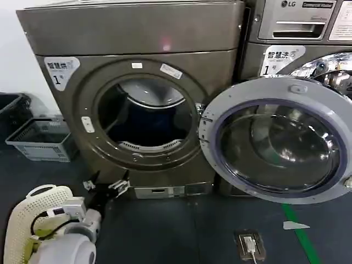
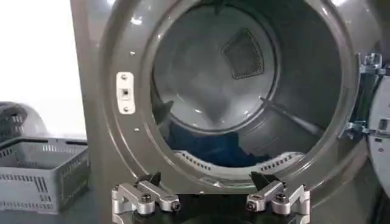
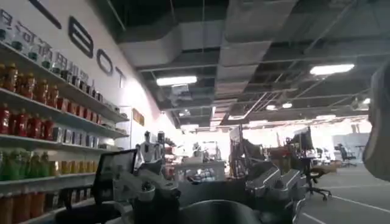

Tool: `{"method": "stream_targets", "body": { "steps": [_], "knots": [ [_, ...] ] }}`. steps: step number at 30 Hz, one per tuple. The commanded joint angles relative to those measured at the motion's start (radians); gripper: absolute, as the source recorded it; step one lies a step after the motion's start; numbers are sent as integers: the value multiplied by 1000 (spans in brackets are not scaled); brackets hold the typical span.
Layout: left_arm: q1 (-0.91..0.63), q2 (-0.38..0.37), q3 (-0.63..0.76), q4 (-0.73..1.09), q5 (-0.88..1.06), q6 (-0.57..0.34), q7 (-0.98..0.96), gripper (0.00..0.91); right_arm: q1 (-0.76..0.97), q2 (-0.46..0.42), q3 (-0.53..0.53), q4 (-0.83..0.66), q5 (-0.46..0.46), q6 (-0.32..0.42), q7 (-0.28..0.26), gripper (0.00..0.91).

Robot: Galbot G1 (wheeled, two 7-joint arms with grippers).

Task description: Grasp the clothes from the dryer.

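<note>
Clothes not yet grasped; my left claw is short of the drum.

The clothes (image 2: 213, 149), a dark blue heap, lie at the bottom of the dryer (image 1: 137, 38) drum, behind the open porthole; its door (image 1: 278, 140) stands swung wide to the right. My left gripper (image 1: 105, 187) hovers low before the opening, fingers spread and empty. My right gripper (image 3: 213, 189) points into the room, jaws apart, idle. Reach, grip and withdrawal all remain.

Clothes (image 2: 213, 149) lie inside dryer (image 1: 137, 33), basket (image 1: 41, 140) left.
</note>
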Motion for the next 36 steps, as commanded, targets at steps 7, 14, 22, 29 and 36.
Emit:
{"method": "stream_targets", "body": {
  "steps": [7, 14, 22, 29, 36],
  "knots": [
    [-1, 4, 6, 0, 17, 49, 4, 907, -8, 0, 7, -8, 25, 56, 66, 907],
    [-2, 6, 3, 1, 20, 49, 4, 907, -12, 5, 5, -2, 50, 79, 77, 907],
    [-15, 10, 5, 15, 23, 49, 2, 907, -19, 10, 6, 5, 67, 80, 76, 907],
    [-20, 14, 9, 23, 24, 49, 0, 907, -14, 13, -1, 13, 67, 80, 80, 907],
    [-20, 14, 7, 30, 27, 49, -1, 907, -9, 18, -1, 15, 68, 81, 82, 907]
  ]
}}
